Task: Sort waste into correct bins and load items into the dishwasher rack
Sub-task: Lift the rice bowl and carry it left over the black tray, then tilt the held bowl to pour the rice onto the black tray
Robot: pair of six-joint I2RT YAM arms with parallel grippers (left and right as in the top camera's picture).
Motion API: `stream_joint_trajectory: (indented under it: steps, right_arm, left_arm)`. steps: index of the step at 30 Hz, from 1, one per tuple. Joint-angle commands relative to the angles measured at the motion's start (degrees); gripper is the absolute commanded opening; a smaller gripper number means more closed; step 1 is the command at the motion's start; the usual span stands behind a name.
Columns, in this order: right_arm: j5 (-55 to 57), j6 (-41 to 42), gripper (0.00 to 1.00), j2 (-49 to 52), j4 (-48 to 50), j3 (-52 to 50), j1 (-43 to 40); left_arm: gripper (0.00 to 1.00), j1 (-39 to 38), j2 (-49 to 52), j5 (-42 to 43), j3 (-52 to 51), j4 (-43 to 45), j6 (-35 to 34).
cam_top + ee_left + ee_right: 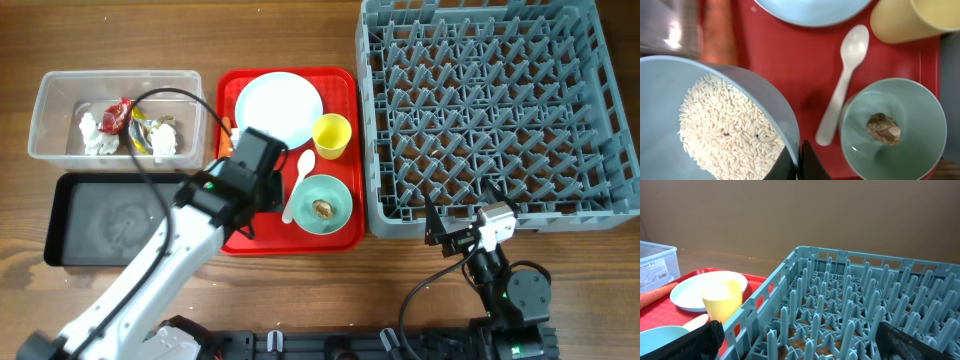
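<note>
- Far to the left of the left jaws, the clear tub (45,120) holds crumpled tissue (92,133) and the wrappers (120,117).
- The black tray (100,220) lies on the desk (310,300) just nearer than the tub, also left of the left jaws.
- The left jaws are pinched tight on the rim of the rice bowl (765,97), 1 finger inside and 1 outside. The rice (725,130) fills the bowl to the left of the jaws.
- The carrot (717,30) lies on the red tray (342,88) ahead of the left jaws and to their left, beyond the rice bowl.
- The spoon (842,85) lies just right of the left jaws, its scoop pointing away from them.
- The second bowl (920,115) stands right of the spoon, with a brown lump (883,128) inside.
- The cup (332,135) and plate (280,105) are ahead of the left jaws, at the tray's far end.
- The rack (490,110) stands directly ahead of the right jaws, with no dishes in it.
- The right jaws are spread wide and hold nothing, raised at the rack's near edge.
</note>
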Motion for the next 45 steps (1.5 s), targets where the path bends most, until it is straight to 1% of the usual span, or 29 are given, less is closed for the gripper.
stream_joint_trajectory:
  steps: [1,4,6,10,12,15,17,21,24,26,28,33,37,39,42,45]
  right_arm:
    - [0.81,-0.52,1.0,-0.26,0.2,-0.07,-0.28]
    - [0.81,-0.52,1.0,-0.26,0.2,-0.07,-0.28]
    - [0.81,-0.52,1.0,-0.26,0.2,-0.07,-0.28]
    - [0.81,-0.52,1.0,-0.26,0.2,-0.07,-0.28]
    - [0.81,-0.55,1.0,-0.26,0.2,-0.07,-0.28]
    - [0.81,-0.52,1.0,-0.26,0.2,-0.07,-0.28]
    - [0.81,-0.52,1.0,-0.26,0.2,-0.07,-0.28]
    - [0.81,-0.52,1.0,-0.26,0.2,-0.07,-0.28]
    - [0.81,-0.55,1.0,-0.26,0.2,-0.07,-0.28]
    - [0.81,-0.52,1.0,-0.26,0.2,-0.07,-0.28]
    - [0.81,-0.52,1.0,-0.26,0.2,-0.07,-0.28]
    - [0.81,-0.52,1.0,-0.26,0.2,-0.07,-0.28]
    - [0.81,-0.52,1.0,-0.26,0.2,-0.07,-0.28]
    - [0.81,-0.55,0.99,-0.26,0.2,-0.07,-0.28]
    - [0.81,-0.52,1.0,-0.26,0.2,-0.07,-0.28]
    - [0.81,-0.52,1.0,-0.26,0.2,-0.07,-0.28]
  left_arm:
    - [0.04,3.41,-5.7,-7.54,1.36,-0.61,3.15]
    - [0.04,6.62,-8.7,-11.02,1.36,-1.75,3.5]
    - [0.04,8.63,-10.12,-13.14,1.33,-1.86,6.19]
    - [0.04,12.52,-12.31,-16.81,1.33,-1.4,9.05]
    - [0.04,13.18,-12.37,-17.2,1.33,-1.44,11.26]
    - [0.04,13.84,-11.89,-18.38,1.22,-1.22,11.21]
    - [0.04,14.12,-11.41,-18.34,1.11,-1.38,12.72]
    - [0.04,16.55,-10.47,-14.58,1.11,-1.44,13.07]
    - [0.04,21.05,-10.49,-9.03,1.11,-1.44,13.07]
    - [0.04,26.18,-10.47,-3.78,1.11,-1.36,13.7]
    - [0.04,32.28,-10.54,2.43,1.11,-1.18,15.91]
    - [0.04,49.99,-9.86,23.56,1.11,0.11,21.94]
    - [0.04,63.39,-7.08,39.6,1.11,1.01,27.23]
    - [0.04,67.95,-4.76,46.51,1.11,1.25,30.16]
    - [0.04,72.46,-0.46,54.27,1.11,1.86,32.92]
    - [0.04,75.21,3.28,58.77,1.11,1.9,35.78]
